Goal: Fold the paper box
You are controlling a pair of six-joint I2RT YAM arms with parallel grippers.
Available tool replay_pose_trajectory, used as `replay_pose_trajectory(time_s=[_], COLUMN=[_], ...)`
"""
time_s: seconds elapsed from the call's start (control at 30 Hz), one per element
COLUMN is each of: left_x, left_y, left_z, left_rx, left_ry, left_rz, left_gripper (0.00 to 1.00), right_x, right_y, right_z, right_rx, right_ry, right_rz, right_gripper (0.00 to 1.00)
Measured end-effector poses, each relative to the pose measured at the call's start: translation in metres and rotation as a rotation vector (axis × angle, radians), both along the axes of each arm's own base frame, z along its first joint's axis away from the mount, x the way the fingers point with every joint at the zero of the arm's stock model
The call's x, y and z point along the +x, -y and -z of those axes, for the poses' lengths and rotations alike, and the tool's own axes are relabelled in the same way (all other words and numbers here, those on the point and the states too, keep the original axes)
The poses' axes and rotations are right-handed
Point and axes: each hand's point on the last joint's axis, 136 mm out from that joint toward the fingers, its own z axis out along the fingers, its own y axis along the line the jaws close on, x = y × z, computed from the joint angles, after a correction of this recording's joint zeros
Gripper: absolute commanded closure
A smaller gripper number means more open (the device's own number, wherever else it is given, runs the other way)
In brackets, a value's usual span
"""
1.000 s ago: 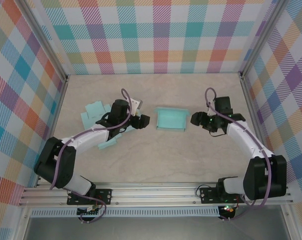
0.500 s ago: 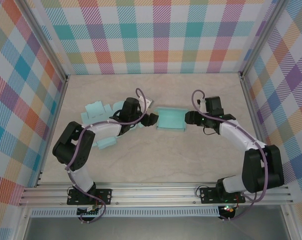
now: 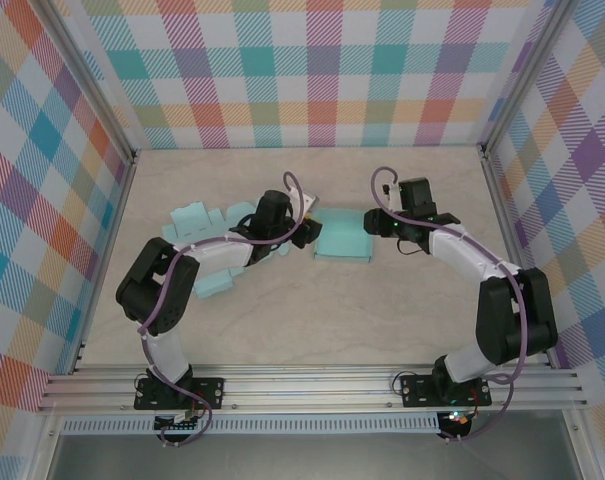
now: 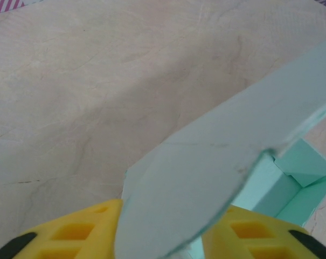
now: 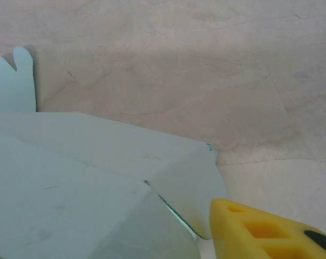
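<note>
The teal paper box (image 3: 344, 238) lies half-formed in the middle of the table, its walls partly raised. My left gripper (image 3: 308, 233) is at the box's left edge. In the left wrist view a teal flap (image 4: 206, 162) slants through the gap between my two yellow fingers (image 4: 82, 229), which stand apart on either side of it. My right gripper (image 3: 378, 229) is at the box's right edge. One yellow finger (image 5: 259, 229) shows in the right wrist view beside a corner flap (image 5: 189, 189); the box's paper hides the other finger.
Flat teal paper blanks (image 3: 192, 225) lie to the left of the box, another piece (image 3: 214, 285) nearer the front. Checked walls close the back and both sides, and a metal rail (image 3: 312, 385) runs along the near edge.
Both grippers have moved inward from either side until they reach the box's left and right edges. The left fingers have come closer together round the flap.
</note>
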Motion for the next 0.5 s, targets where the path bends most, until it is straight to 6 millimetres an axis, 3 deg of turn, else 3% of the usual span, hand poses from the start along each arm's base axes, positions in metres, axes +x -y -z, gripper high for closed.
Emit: replay_pose_trajectory(time_s=[0.13,0.3,0.5], left_x=[0.000,0.004,0.010], left_y=[0.003,0.005,0.005], left_z=[-0.002,-0.006,-0.007], left_rx=[0.009,0.004,-0.031], left_ry=[-0.001,-0.008,-0.044], left_rz=[-0.001,-0.017,-0.076], left_gripper=[0.72,0.88,0.93], right_x=[0.000,-0.001,0.000], right_y=[-0.002,-0.005,-0.011], right_z=[0.001,0.003,0.006], right_rx=[-0.005,-0.009,-0.012], right_ry=[0.001,-0.003,-0.009], right_rz=[-0.003,-0.002,0.007], right_gripper=[0.63,0.73,0.80])
